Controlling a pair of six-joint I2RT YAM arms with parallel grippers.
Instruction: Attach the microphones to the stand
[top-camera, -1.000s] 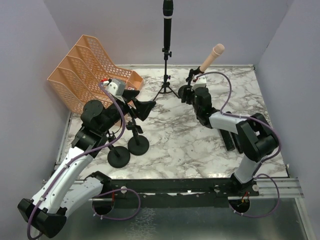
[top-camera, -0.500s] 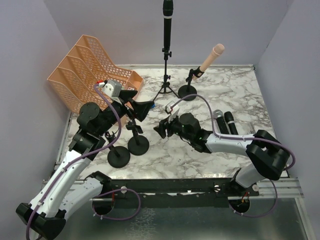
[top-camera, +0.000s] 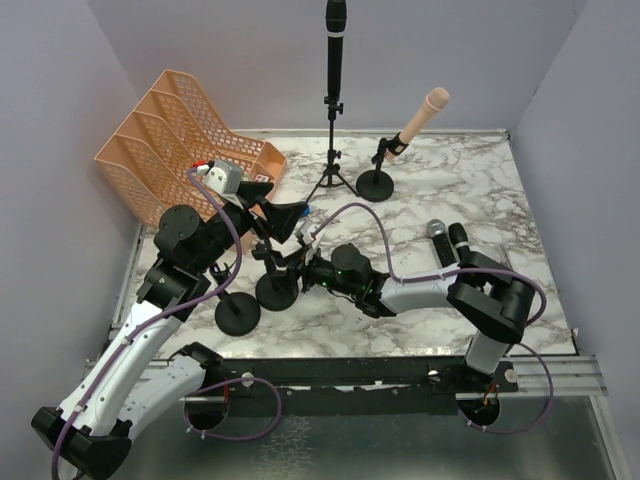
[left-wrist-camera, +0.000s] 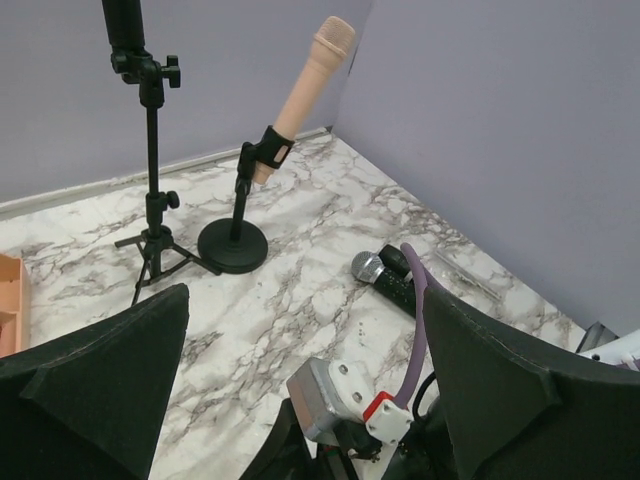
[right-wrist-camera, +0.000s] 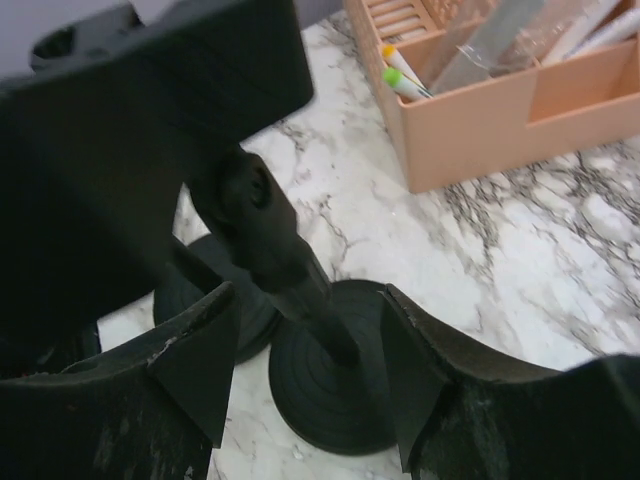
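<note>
Reaching further left than half a second ago, the right gripper is now low beside the short black stand with a round disc base, no longer out over the middle of the table. Its jaws are partly open, with one finger on each side of the stand's thin stem. The wrist view shows a gap on both sides, so it has hold of nothing. A second black round-based stand stands just beside the first, on its left. The left gripper hangs above these two stands where it was, jaws spread wide and empty.

The pale pink stick microphone is clipped at a tilt in a small black desk stand at the back of the white marble table. Just left of it, a black stick microphone stands upright on a tall black tripod stand. The two remaining black microphones lie side by side on the right of the table, well apart from every stand; one has a silver mesh head. An orange plastic file rack sits at the back left corner.
</note>
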